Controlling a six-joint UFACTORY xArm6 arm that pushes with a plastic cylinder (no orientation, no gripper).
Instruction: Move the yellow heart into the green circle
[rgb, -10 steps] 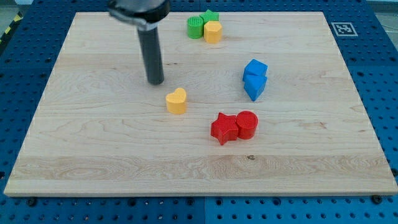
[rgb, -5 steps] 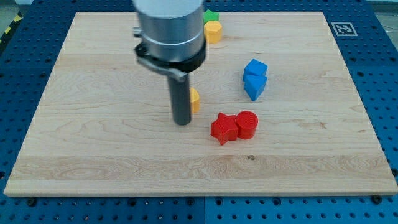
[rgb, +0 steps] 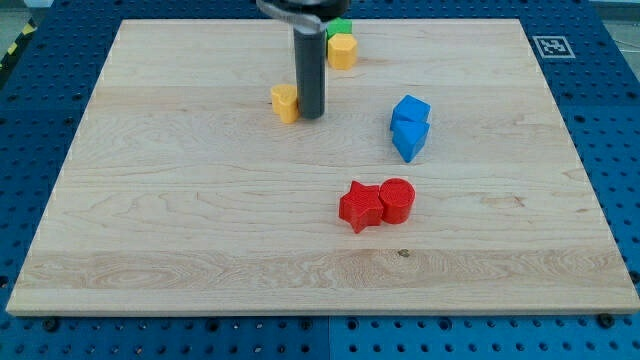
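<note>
The yellow heart (rgb: 285, 102) lies on the wooden board (rgb: 180, 220), left of centre in the upper part. My tip (rgb: 311, 115) rests on the board right beside the heart, at its right, touching or nearly so. The green circle is hidden behind the rod near the view's top; only a green star's edge (rgb: 342, 27) and a yellow block (rgb: 343, 51) of that cluster show, above and right of the tip.
Two blue blocks (rgb: 410, 127) sit stacked close together at the right of centre. A red star (rgb: 360, 206) touches a red cylinder (rgb: 397, 199) below the centre. A fiducial marker (rgb: 553, 45) is at the board's top right corner.
The rod swung below the heart, then moved up the view. The yellow heart has been pushed up toward the top cluster. The tip now stands at the heart's right.
</note>
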